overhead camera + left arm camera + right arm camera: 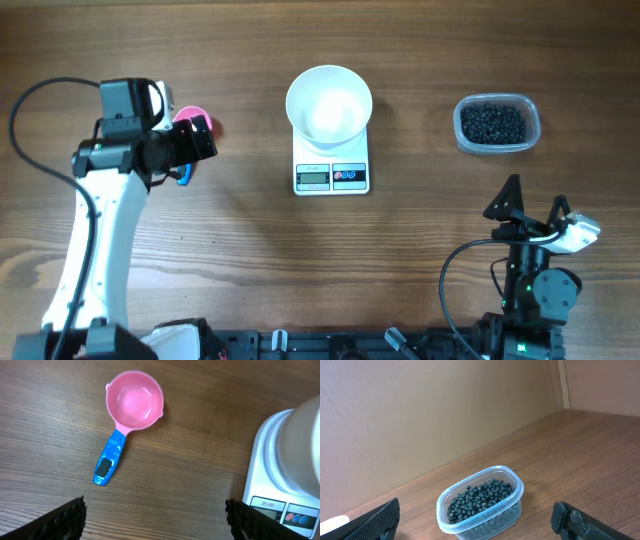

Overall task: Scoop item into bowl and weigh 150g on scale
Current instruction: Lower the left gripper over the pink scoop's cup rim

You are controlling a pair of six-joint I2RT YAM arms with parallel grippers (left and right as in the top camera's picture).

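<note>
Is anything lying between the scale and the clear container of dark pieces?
No. In the overhead view, only bare wooden table separates the scale from the clear container of dark pieces.

The scoop (127, 420) lies on the worktop (210, 425) just below the left hand (156, 521); the bowl (329, 102) sits on the scale (331, 176) to its right. The tub (470, 525) of beans (480, 496) stands ahead of the right hand (476, 521).

1. We saw a wooden table (250, 260) with brown grain running sideways.
2. A pink scoop (134, 402) with a blue handle lay flat on it, hollow side up.
3. A clear plastic tub (518, 485) with rounded corners stood upright.
4. A plain brown wall (420, 410) rose behind the tub.
</note>
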